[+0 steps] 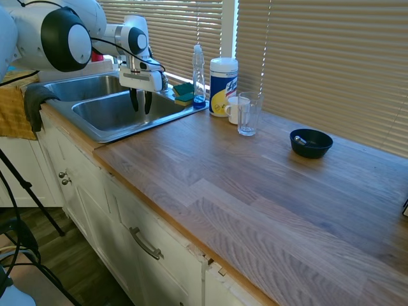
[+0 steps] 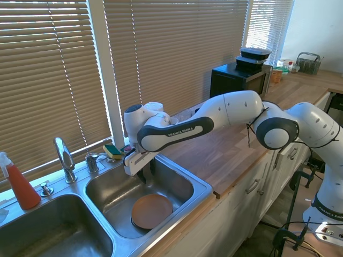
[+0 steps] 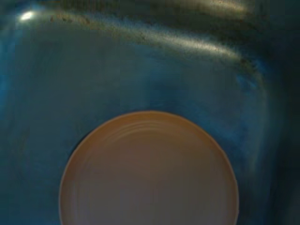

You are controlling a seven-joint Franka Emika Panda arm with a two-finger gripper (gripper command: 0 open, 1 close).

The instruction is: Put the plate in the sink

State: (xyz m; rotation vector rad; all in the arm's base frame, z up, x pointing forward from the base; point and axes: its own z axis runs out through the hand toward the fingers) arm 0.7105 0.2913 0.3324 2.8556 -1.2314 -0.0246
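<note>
The salmon-orange plate [image 2: 151,210] lies flat on the floor of the near basin of the stainless steel sink [image 2: 205,188], and it fills the lower half of the wrist view [image 3: 149,173]. My gripper [image 2: 147,171] hangs a little above the plate's far edge, inside the basin, open, with nothing between its fingers. In the first exterior view the gripper [image 1: 140,102] reaches down into the sink [image 1: 108,135], and the basin wall hides the plate there.
A chrome faucet [image 2: 65,158] and a red spray bottle [image 2: 21,187] stand behind the sink. Sponges [image 1: 183,93] and a soap bottle [image 1: 199,75] are on the sink's metal rim; a wipes canister [image 1: 223,83], a mug [image 1: 234,109], a glass [image 1: 248,113] and a dark blue bowl [image 1: 310,143] are on the wooden counter.
</note>
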